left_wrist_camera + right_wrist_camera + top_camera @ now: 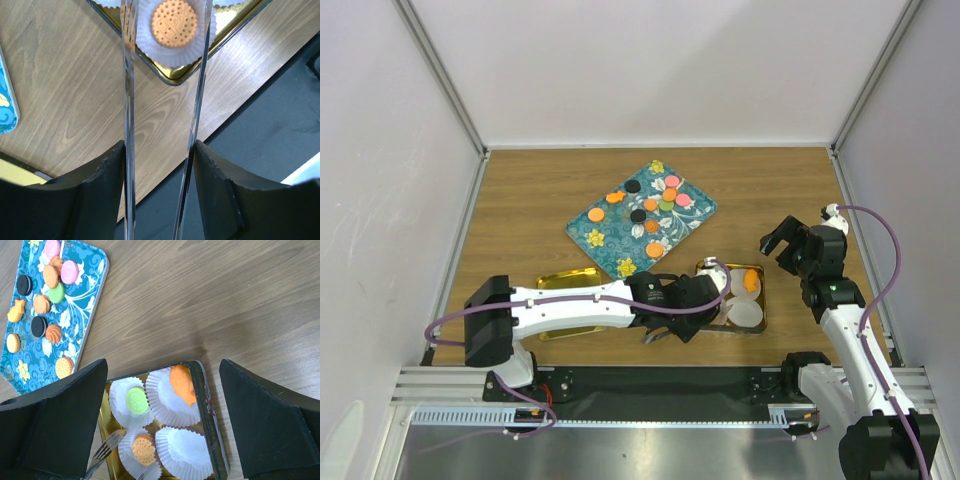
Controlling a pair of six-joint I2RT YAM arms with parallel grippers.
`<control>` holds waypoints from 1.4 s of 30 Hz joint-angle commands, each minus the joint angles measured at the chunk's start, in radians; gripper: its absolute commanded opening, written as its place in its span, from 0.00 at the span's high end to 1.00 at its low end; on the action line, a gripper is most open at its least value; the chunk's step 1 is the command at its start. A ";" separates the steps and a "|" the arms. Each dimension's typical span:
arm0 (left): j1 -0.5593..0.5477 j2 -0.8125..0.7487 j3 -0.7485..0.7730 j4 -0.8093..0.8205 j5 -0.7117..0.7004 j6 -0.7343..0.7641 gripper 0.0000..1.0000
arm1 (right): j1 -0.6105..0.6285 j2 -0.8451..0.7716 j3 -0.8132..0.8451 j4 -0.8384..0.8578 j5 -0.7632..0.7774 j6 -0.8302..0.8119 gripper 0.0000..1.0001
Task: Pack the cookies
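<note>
Several cookies (655,205), orange, green, pink and black, lie on the teal floral tray (692,222); they also show in the right wrist view (45,305). A gold tray (763,310) holds white paper cups: one with a green cookie (136,400), one with an orange moulded cookie (182,384), one with a round orange biscuit (143,449) (174,23), and one empty cup (187,447). My left gripper (695,295) (159,150) holds metal tongs (129,100), whose forked tips (107,442) hover at the biscuit's cup. My right gripper (788,243) (162,365) is open and empty above the table beside the gold tray.
A second gold tray (565,282) lies under my left arm at the near left. The table's front edge (240,115) runs close beside the gold tray's corner (170,80). White walls enclose the table on three sides.
</note>
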 commanded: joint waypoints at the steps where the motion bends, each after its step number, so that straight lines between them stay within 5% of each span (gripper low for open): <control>1: 0.018 -0.040 -0.011 0.024 -0.012 -0.012 0.41 | 0.005 -0.001 0.004 0.036 0.010 -0.022 0.00; 21: 0.121 -0.182 -0.085 0.002 -0.046 -0.011 0.43 | 0.008 0.002 0.004 0.040 0.007 -0.020 0.00; 32: 0.380 -0.276 -0.077 -0.035 -0.041 0.055 0.44 | 0.034 0.026 0.009 0.052 -0.013 -0.033 0.00; 42: 0.564 -0.126 0.022 -0.006 -0.029 0.136 0.43 | 0.054 0.043 0.012 0.053 -0.003 -0.037 0.00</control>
